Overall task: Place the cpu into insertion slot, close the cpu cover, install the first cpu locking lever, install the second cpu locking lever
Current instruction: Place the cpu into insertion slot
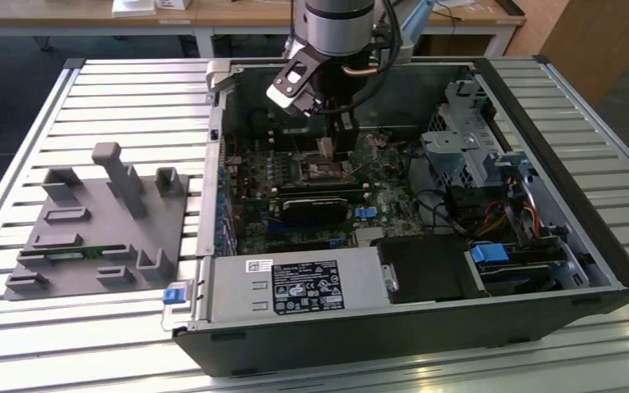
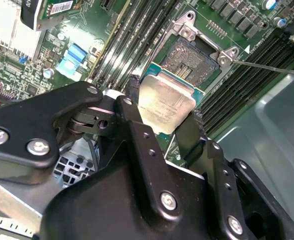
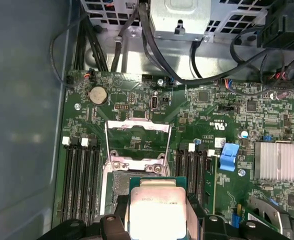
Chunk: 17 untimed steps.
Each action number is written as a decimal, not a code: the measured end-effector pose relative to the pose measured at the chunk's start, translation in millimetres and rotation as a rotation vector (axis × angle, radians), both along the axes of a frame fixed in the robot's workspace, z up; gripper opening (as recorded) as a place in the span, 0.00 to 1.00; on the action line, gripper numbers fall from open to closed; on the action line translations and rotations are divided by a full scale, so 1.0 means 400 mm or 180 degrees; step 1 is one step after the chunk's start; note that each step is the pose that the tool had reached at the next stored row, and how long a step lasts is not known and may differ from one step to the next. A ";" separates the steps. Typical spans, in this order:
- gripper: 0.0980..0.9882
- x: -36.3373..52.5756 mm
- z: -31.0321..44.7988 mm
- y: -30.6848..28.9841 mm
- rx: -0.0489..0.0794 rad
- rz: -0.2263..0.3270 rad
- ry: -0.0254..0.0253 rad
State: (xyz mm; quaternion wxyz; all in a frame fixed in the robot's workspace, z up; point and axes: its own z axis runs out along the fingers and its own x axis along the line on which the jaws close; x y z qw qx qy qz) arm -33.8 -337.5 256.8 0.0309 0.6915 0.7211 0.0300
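Exterior view, from its left: grey fixture plate [image 1: 96,229] on the slatted table [image 1: 30,344], well apart from the work. Centre: open computer case [image 1: 402,344], with your 1 arm [image 1: 339,24] reaching down into it and the gripper [image 1: 340,143] low over the green circuit board [image 1: 292,233]. That view's right: drive cage [image 1: 468,143] and cables, not involved. You have the cpu [image 2: 167,102] clamped. In both wrist views the 2 black fingers [image 2: 137,130] press on opposite edges of the chip, silver face toward the cameras, set wide at chip width. The insertion slot [image 2: 194,57] lies straight ahead of the chip, past its far edge. In the second wrist view the chip's leading edge overlaps the slot's near rim, so you read as close but not yet centred over it. Height above the slot: cannot tell. The chip is square, so it has no long axis; in the first wrist view its edges run near parallel to the slot's rim. The cpu cover [image 3: 137,124] stands swung open on the slot's far side, away from your gripper. 1 thin locking lever [image 2: 267,67] juts out beside the slot, unlatched. Judgement: step 1 of 4 in hand, chip not seated, cover and levers not yet done.
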 end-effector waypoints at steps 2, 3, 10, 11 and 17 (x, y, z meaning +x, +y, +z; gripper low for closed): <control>0.49 0.000 -0.004 0.000 0.0000 0.0000 0.0000; 0.49 0.000 -0.008 0.000 0.0000 0.0000 0.0000; 0.49 0.000 -0.021 0.000 -0.0003 0.0000 0.0000; 0.49 0.000 -0.022 0.000 -0.0004 0.0000 0.0000; 0.49 0.000 -0.044 0.000 -0.0004 0.0000 0.0000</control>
